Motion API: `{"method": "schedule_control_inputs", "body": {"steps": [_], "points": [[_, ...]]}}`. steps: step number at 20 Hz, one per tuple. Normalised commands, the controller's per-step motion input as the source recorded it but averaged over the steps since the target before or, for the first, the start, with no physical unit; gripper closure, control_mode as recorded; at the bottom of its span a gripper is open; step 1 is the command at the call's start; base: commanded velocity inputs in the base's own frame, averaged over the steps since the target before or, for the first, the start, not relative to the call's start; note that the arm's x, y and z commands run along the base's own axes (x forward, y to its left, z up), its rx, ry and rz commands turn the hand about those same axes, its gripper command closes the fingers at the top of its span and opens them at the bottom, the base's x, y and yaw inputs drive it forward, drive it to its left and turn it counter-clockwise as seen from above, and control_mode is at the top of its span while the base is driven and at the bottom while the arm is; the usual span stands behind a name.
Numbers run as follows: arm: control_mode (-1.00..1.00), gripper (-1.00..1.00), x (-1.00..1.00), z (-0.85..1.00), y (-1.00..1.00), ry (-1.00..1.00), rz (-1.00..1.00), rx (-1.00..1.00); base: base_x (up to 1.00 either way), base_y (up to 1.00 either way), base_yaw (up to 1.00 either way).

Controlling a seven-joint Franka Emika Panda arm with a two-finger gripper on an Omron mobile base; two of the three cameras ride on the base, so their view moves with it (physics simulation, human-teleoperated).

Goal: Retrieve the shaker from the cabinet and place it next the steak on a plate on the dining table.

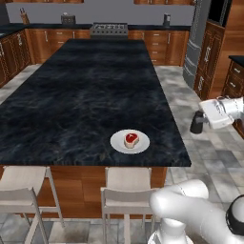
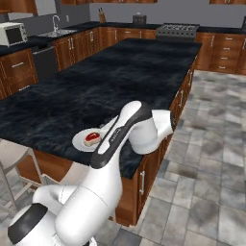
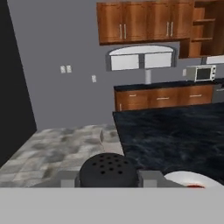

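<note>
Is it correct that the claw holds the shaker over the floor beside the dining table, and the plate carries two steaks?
Not quite: the plate carries one steak, as the left base view shows. The rest holds: the claw holds the shaker over the floor beside the dining table.

Steak (image 1: 131, 139) set on plate (image 1: 119, 143), near front edge of dining table (image 1: 86, 95); shaker (image 1: 197, 122) held off table's right side.

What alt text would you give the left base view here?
The gripper, shut on a small black shaker, hangs over the tiled floor just off the right edge of a long black marble table. Near the table's front edge, a steak lies on a white plate; two pale chairs stand below.
</note>
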Motion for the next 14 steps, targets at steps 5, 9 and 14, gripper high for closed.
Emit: {"method": "schedule_control_inputs", "body": {"steps": [5,9,14], "points": [[-1.0,1.0,0.12,-0.47,0.21,-0.16,0.04,-0.07,0.0,0.0,0.0],[-1.0,1.0,0.21,-0.43,0.24,-0.02,0.0,-0.03,0.0,0.0,0.0],[-1.0,1.0,0.37,-0.37,0.02,0.01,0.0,0.0,0.0,0.0,0.0]]}}
